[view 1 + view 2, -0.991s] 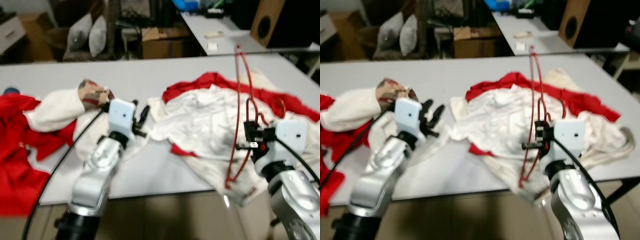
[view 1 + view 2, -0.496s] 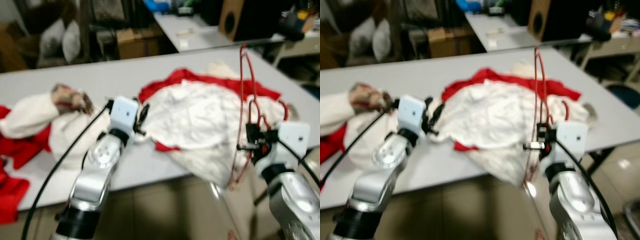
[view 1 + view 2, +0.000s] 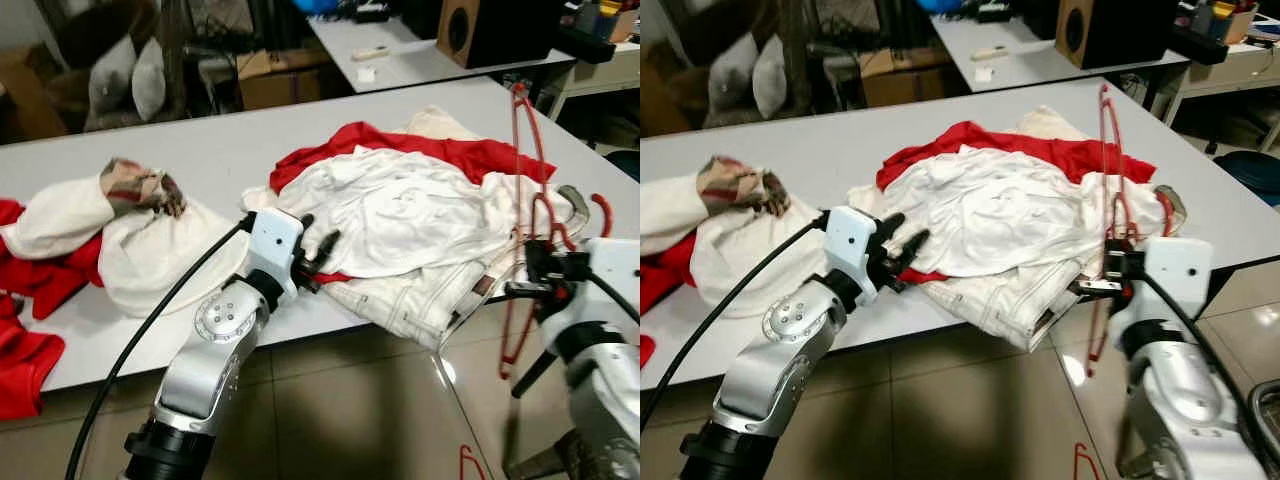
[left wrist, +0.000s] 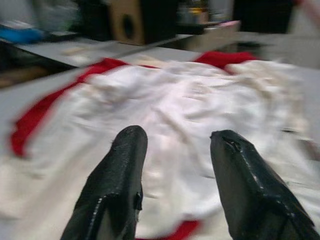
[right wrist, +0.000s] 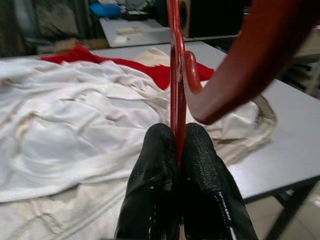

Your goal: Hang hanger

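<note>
A red wire hanger [image 3: 527,170] stands upright in my right gripper [image 3: 532,284], which is shut on its lower part just off the table's near right edge. In the right wrist view the two black fingers [image 5: 200,150] pinch the red hanger [image 5: 174,60]. My left gripper [image 3: 318,246] is open and hovers at the near edge of a heap of clothes. In the left wrist view the left gripper [image 4: 175,142] is spread wide over the white shirt [image 4: 170,100].
The grey table [image 3: 220,140] holds a white shirt [image 3: 400,210], a red garment [image 3: 450,152] and cream trousers [image 3: 420,300]. More white and red clothes [image 3: 60,225] lie at the left. Another red hanger [image 3: 601,213] shows low down, off the table's near side. A second table [image 3: 420,60] stands behind.
The whole view has swung to the right and drawn back from the table, so the camera moved. The right gripper still holds the hanger. The left gripper stays open.
</note>
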